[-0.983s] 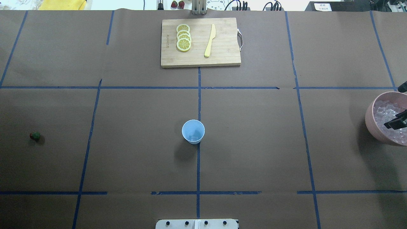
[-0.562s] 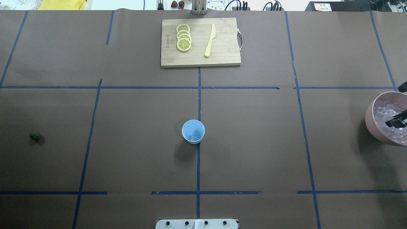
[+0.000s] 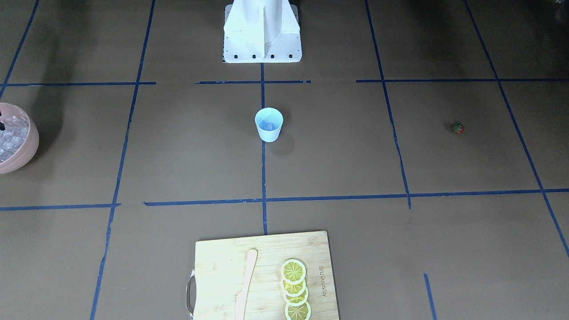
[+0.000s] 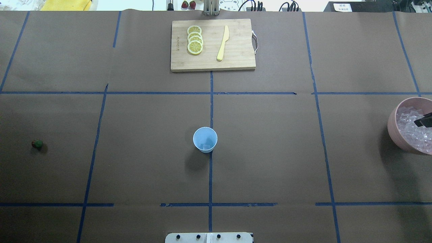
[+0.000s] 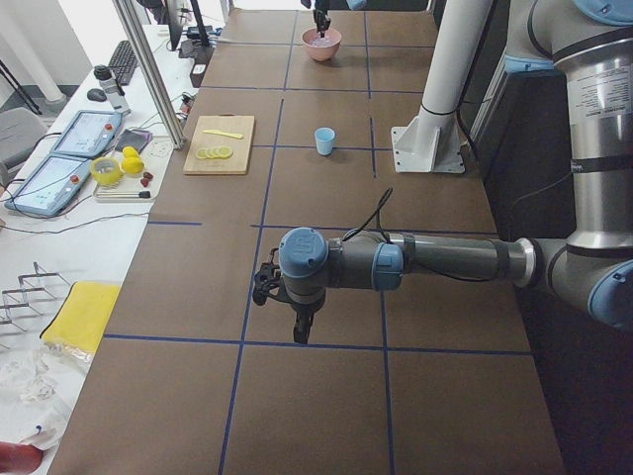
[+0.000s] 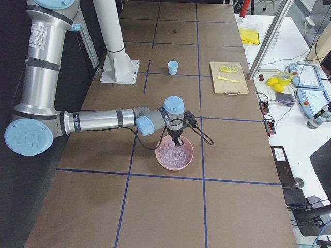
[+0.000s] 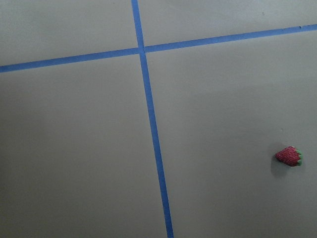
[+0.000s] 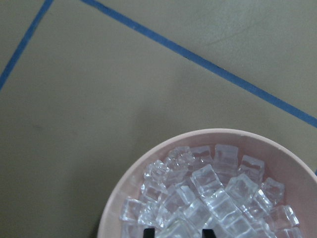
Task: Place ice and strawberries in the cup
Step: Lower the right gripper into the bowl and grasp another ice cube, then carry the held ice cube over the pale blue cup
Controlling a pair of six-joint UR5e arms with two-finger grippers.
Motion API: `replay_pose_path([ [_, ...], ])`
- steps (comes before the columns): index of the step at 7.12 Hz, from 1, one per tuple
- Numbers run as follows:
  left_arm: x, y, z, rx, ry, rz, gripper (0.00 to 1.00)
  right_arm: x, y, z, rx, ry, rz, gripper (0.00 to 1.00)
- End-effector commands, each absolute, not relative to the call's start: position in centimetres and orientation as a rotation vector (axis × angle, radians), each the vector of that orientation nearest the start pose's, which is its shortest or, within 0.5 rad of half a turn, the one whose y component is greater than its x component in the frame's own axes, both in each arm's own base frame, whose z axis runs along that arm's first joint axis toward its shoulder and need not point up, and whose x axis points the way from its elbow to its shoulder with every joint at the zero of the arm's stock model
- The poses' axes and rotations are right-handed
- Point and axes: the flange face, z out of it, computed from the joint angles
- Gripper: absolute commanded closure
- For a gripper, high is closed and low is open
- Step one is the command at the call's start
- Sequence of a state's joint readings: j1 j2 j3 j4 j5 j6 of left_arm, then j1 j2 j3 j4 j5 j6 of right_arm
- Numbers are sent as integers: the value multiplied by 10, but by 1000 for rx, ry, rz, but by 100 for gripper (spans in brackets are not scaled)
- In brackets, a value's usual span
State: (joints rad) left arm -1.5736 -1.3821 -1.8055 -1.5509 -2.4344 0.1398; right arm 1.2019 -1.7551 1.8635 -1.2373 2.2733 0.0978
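over the last second the right gripper [image 8: 177, 231] has slid across the bowl [image 4: 393, 131], which sits far to the cup's [image 4: 205, 139] right, toward the rim farther from the cup. less of it shows from overhead than before. its fingers are spread, with the tips down among the ice [image 8: 213, 198] and cubes in the gap; whether one is caught i cannot tell. that reads as hunting for a cube to pick, not yet carrying one.

the cup has not moved and holds a pale square at its bottom, likely one cube already in. the strawberry [image 4: 37, 144] lies unmoved on the table far to the cup's left, so that half of the job looks undone. the left gripper [image 5: 300, 332] hangs above the table on that side, and how its jaws stand i cannot tell.

the cutting board [image 4: 236, 57] beyond the cup bears a burnt-in mark along one edge, too small to read. a white label [image 4: 342, 6] farther back and to the right is also illegible.
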Motion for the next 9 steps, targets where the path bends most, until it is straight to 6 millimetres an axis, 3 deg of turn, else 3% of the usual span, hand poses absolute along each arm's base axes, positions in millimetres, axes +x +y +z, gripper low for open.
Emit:
replay_pose_path([
  [1,-58,-413,625,84,861,140,0,-97,-451,507,205,-823,-156,92],
  [2,-59,-413,625,85,860,139,0,-116,-467,479,182,-860,-54,90],
  [4,-58,-414,623,87,860,143,0,-186,-486,419,161,-907,0,91],
  [6,-58,-414,623,87,860,143,0,-273,-501,326,108,-891,39,91],
  [7,-58,-414,623,89,860,143,0,-310,-500,280,88,-852,27,91],
  [9,-58,-416,620,97,860,147,0,-373,-470,209,52,-868,57,90],
])
